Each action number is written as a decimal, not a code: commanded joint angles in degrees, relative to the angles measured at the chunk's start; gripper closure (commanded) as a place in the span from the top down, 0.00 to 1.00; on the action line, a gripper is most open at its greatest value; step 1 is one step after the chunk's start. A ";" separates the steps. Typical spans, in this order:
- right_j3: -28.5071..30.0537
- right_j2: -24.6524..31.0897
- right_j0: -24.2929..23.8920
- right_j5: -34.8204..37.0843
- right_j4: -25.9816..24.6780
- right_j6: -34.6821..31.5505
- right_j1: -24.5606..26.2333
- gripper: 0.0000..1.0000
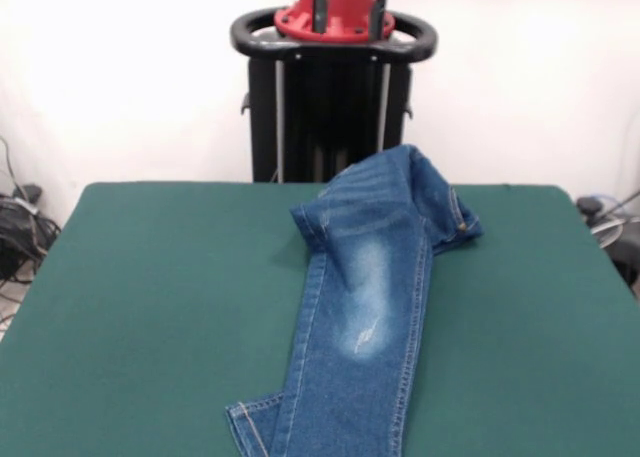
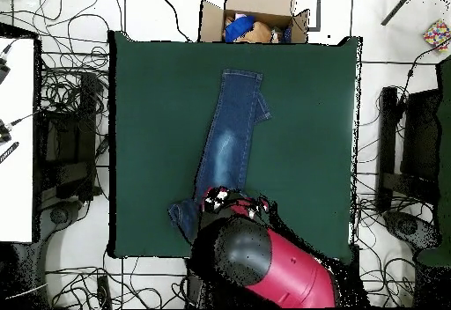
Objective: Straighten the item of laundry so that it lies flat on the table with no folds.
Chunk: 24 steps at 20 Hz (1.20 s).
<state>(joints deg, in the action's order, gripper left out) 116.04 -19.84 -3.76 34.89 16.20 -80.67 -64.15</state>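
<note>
The jeans lie lengthwise away from the arm on the worktop, bunched end nearest it; the claw is open.

Faded blue denim jeans lie lengthwise on the dark green table, legs stacked into one narrow strip, the waist end bunched and humped near the far edge, a hem folded over.
</note>
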 commanded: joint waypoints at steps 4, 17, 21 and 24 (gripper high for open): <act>10.30 18.27 -14.14 -12.12 -1.86 8.47 5.25 1.00; 13.38 29.10 -23.70 -17.48 -10.70 1.99 7.83 1.00; 14.06 30.66 -24.65 -20.81 -13.61 -1.49 10.58 1.00; 14.81 30.99 -24.33 -23.00 -15.09 -4.25 11.54 1.00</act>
<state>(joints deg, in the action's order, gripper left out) 125.94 4.05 -27.69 17.41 5.18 -80.67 -57.77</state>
